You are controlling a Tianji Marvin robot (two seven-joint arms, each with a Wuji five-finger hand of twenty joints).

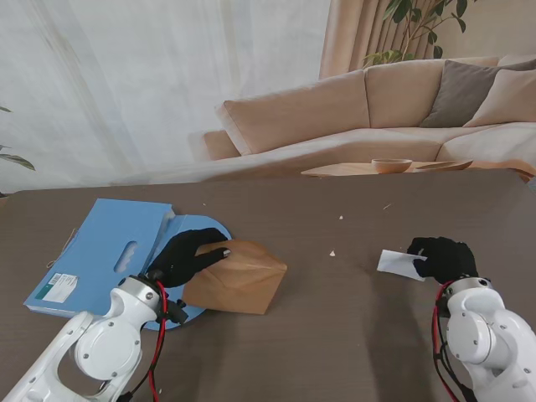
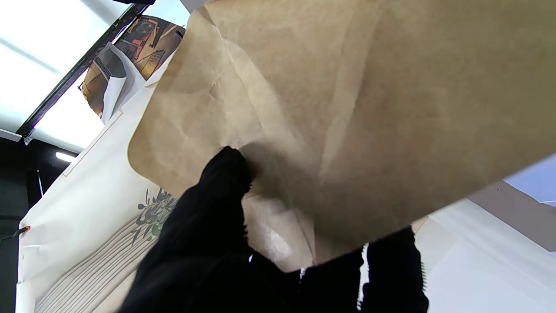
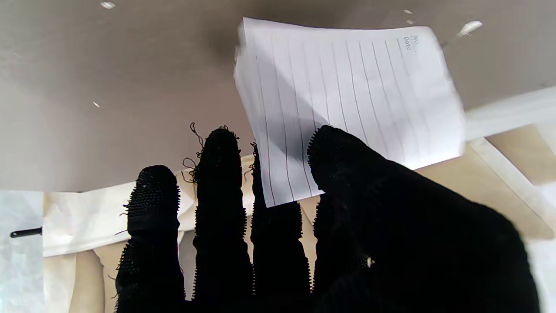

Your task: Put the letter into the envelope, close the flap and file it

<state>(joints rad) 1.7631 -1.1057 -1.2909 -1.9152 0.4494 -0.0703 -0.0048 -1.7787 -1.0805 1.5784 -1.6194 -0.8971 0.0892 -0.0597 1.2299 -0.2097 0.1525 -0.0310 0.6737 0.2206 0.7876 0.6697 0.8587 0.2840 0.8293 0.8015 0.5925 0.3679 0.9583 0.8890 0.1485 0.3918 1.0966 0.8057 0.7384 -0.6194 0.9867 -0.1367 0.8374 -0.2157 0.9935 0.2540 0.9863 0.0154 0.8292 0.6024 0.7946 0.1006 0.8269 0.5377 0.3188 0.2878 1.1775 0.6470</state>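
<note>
Stand view shows the left hand (image 1: pixel 186 257) with its fingers (image 2: pixel 226 174) clamped on the brown envelope (image 1: pixel 237 276), which is held up above the bench (image 1: pixel 352 327) and partly over a blue folder (image 1: pixel 105 251). Far off to the right, the right hand (image 1: pixel 444 258) pinches the white lined letter (image 3: pixel 347 95) between thumb and fingers, just over the bench.

The stand camera looks down across the table (image 1: pixel 352 327) from above; each wrist camera peers closely along its fingers.
</note>
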